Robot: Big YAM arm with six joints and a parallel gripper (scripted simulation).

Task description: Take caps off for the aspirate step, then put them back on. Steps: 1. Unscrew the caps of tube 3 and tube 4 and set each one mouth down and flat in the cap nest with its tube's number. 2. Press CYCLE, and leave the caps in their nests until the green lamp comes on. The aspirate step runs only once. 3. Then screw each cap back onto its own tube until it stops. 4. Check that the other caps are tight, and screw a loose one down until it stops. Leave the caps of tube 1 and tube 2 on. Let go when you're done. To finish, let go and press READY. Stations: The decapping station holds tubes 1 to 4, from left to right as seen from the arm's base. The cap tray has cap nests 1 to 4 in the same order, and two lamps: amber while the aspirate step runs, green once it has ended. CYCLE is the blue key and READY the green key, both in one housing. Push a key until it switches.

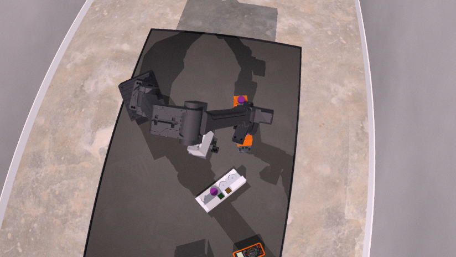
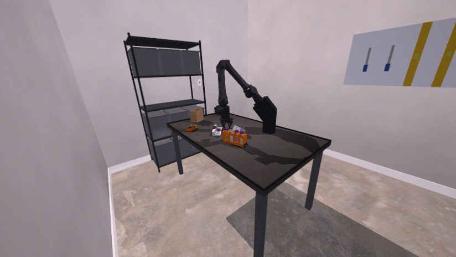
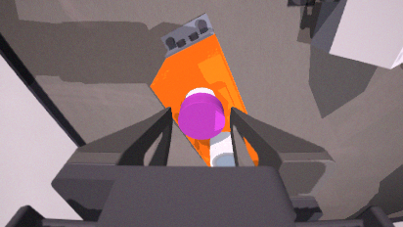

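Note:
My gripper (image 2: 226,125) (image 3: 201,113) points down with its fingers apart on both sides of the purple tube 4 cap (image 1: 247,134) (image 3: 201,118); a gap shows on each side. That cap sits on tube 4 in the orange decapping station (image 1: 245,141) (image 2: 234,143) (image 3: 178,70); its tightness cannot be told. Tube 3 (image 3: 222,144) beside it is uncapped. The tube 1 cap (image 1: 241,99) (image 2: 242,132) and tube 2 cap (image 2: 236,131) are on. In the white cap tray (image 1: 207,207), one purple cap (image 1: 213,191) is in nest 3. The amber lamp (image 1: 228,190) and green lamp (image 1: 221,196) look dark.
The light grey key housing (image 1: 198,150) stands between arm base and station, partly under the arm; its keys are hidden. A small black part (image 1: 215,149) is beside it. An orange multimeter (image 1: 252,251) (image 2: 191,128) and a cardboard box (image 2: 196,115) are farther off.

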